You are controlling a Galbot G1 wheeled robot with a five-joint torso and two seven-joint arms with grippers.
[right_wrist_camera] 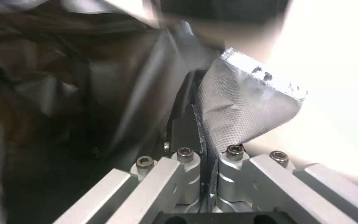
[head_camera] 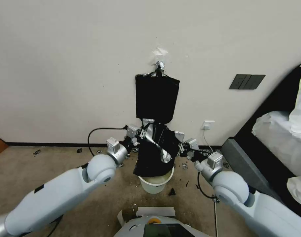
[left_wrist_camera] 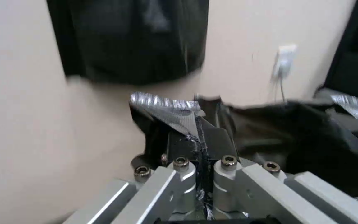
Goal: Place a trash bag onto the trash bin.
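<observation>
Both claws clench the trash bag by its upper corners, the left claw and right claw holding it spread above the trash bin on the carpeted floor by the wall.

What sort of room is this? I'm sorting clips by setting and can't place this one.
Probably a bedroom or hotel-type room: white bedding on a dark bed frame at the right, brown carpet, and a plain wall with a switch panel and socket.
</observation>
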